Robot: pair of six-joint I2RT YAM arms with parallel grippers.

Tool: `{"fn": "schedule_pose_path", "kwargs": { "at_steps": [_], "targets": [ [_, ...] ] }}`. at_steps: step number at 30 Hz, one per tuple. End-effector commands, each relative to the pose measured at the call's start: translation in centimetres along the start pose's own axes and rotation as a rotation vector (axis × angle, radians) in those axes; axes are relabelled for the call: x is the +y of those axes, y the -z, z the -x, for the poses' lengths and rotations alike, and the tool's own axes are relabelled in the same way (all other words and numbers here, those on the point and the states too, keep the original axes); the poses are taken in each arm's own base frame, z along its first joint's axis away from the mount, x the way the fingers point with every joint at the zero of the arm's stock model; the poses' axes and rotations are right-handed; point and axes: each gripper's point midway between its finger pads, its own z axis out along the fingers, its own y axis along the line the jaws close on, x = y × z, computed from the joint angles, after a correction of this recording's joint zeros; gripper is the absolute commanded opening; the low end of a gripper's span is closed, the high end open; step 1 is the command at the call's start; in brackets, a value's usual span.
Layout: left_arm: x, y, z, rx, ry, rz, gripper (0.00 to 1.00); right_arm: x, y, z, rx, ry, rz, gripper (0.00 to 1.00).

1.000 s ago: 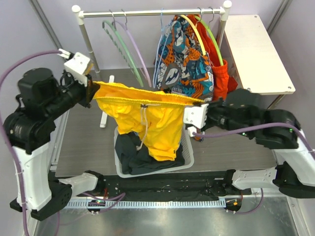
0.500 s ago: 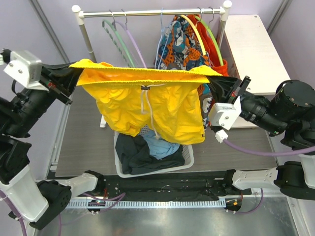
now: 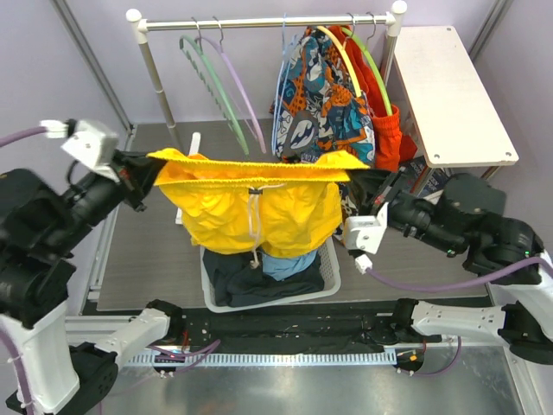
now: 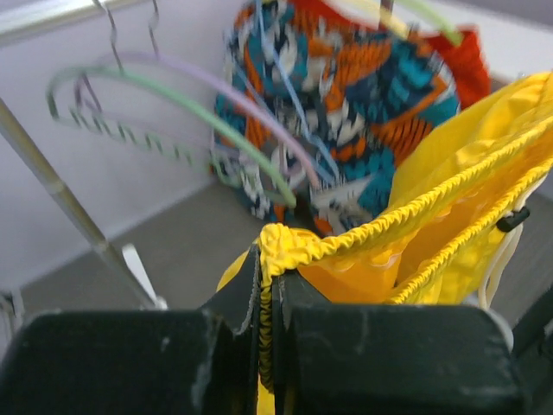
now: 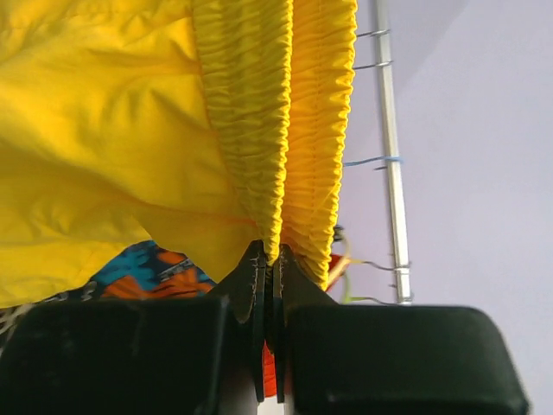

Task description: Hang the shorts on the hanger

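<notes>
From above, the shorts [image 3: 259, 203] are seen stretched by the waistband between both arms, hanging over the laundry basket [image 3: 331, 270]. The left gripper [image 3: 149, 169] is clamped on the waistband's left end and the right gripper [image 3: 367, 181] on its right end. The waistband's long axis runs left to right, roughly parallel to the rail [image 3: 259, 22]. The hanger [image 3: 281, 65] hangs on that rail beyond the waistband and right of its middle, against patterned shorts [image 3: 324, 95]. It is judged nearer the right arm, so the coming move is judged to be one away from the bases.

At the left wrist, the left gripper [image 4: 270, 285] is shown with its jaws pressed together on a bunched yellow corner of the shorts [image 4: 449, 207]. The hanger [image 4: 298, 99] is seen ahead, past a mint-green hanger [image 4: 173, 95].

At the right wrist, the right gripper [image 5: 270, 277] is shown pinching the gathered elastic of the shorts [image 5: 112, 130]. The rail [image 5: 389, 130] is seen beyond.

Compared with half a second earlier, the waistband is held lower and less widely stretched, and both arms are drawn nearer the bases.
</notes>
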Motion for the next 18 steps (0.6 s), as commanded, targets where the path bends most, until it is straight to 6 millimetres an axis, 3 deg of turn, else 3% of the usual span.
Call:
{"fn": "schedule_pose_path", "kwargs": {
  "at_steps": [1, 3, 4, 5, 6, 7, 8, 10, 11, 13, 14, 18],
  "targets": [
    [1.9, -1.7, -10.1, 0.312, -0.065, 0.036, 0.00, 5.7, 0.4, -3.3, 0.159, -0.150, 0.110, 0.01],
    [1.7, -1.8, -13.8, 0.414, -0.098, -0.004, 0.00, 9.9, -0.8, -3.9, 0.198, -0.214, 0.212, 0.01],
    [1.7, -1.9, -16.9, 0.497, -0.127, -0.038, 0.00, 11.3, -1.1, -4.1, 0.210, -0.219, 0.244, 0.01],
    [1.6, -1.9, -18.5, 0.534, -0.125, -0.050, 0.00, 14.4, -1.7, -4.6, 0.223, -0.210, 0.322, 0.01],
    [1.4, -2.0, -20.1, 0.568, -0.129, -0.074, 0.00, 16.0, -2.1, -4.5, 0.217, -0.211, 0.361, 0.01],
    [1.3, -1.9, -23.0, 0.638, -0.130, -0.094, 0.00, 17.6, -2.5, -4.5, 0.207, -0.216, 0.399, 0.01],
    [1.4, -1.8, -24.5, 0.671, -0.129, -0.094, 0.00, 20.7, -2.9, -4.5, 0.199, -0.215, 0.476, 0.01],
    [1.0, -1.5, -27.0, 0.725, -0.128, -0.122, 0.00, 23.9, -3.7, -4.4, 0.197, -0.252, 0.549, 0.01],
    [0.5, -0.9, -29.5, 0.779, -0.132, -0.166, 0.00, 26.6, -3.6, -4.7, 0.209, -0.255, 0.616, 0.01],
    [0.1, -0.6, -31.6, 0.803, -0.126, -0.183, 0.00, 29.2, -4.5, -4.6, 0.198, -0.269, 0.672, 0.01],
    [0.0, -0.1, -33.7, 0.847, -0.091, -0.171, 0.00, 31.0, -4.4, -5.0, 0.208, -0.267, 0.712, 0.01],
    [-0.4, 1.0, -37.6, 0.958, -0.039, -0.165, 0.03, 32.8, -5.0, -5.0, 0.207, -0.272, 0.742, 0.02]
  ]
}}
